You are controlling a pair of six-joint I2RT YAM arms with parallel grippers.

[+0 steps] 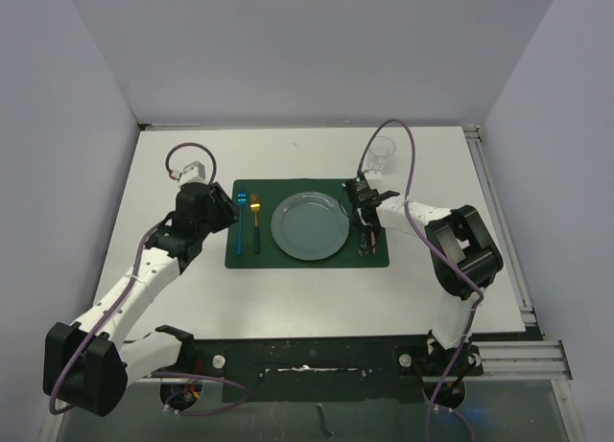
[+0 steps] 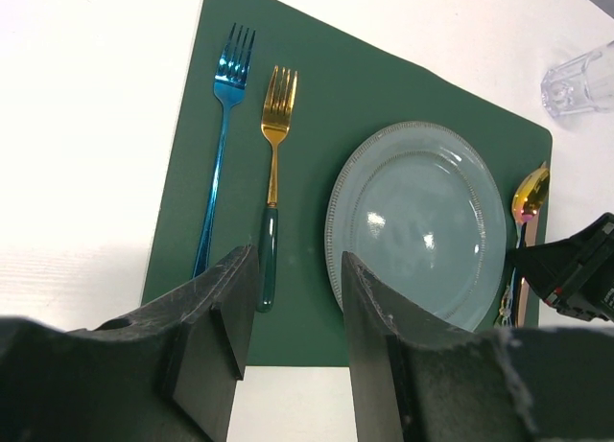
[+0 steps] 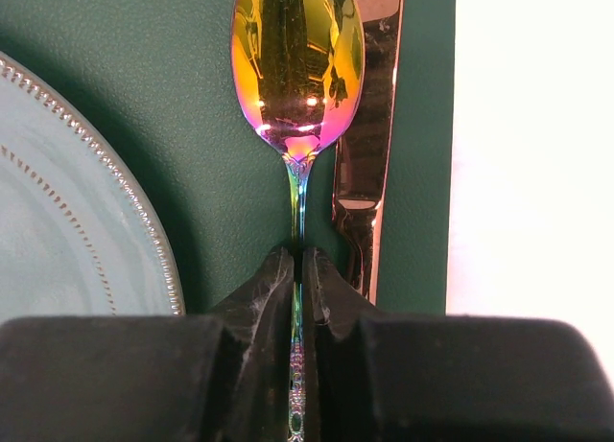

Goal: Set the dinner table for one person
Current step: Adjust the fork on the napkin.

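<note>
The white dinner table point(image 1: 182, 298) carries a dark green placemat point(image 1: 288, 255). A pale blue plate point(image 1: 309, 225) lies at the mat's centre. A blue fork point(image 2: 219, 145) and a gold fork with a green handle point(image 2: 273, 174) lie left of the plate. My right gripper point(image 3: 299, 260) is shut on the thin handle of an iridescent spoon point(image 3: 297, 68), low over the mat between the plate point(image 3: 67, 221) and a copper knife point(image 3: 369, 145). My left gripper point(image 2: 297, 279) is open and empty, above the mat's left edge point(image 1: 227, 209).
A clear glass point(image 1: 381, 152) stands on the table beyond the mat's far right corner; it also shows in the left wrist view point(image 2: 580, 78). Metal rails point(image 1: 499, 221) edge the table's right side. Purple walls close in on three sides.
</note>
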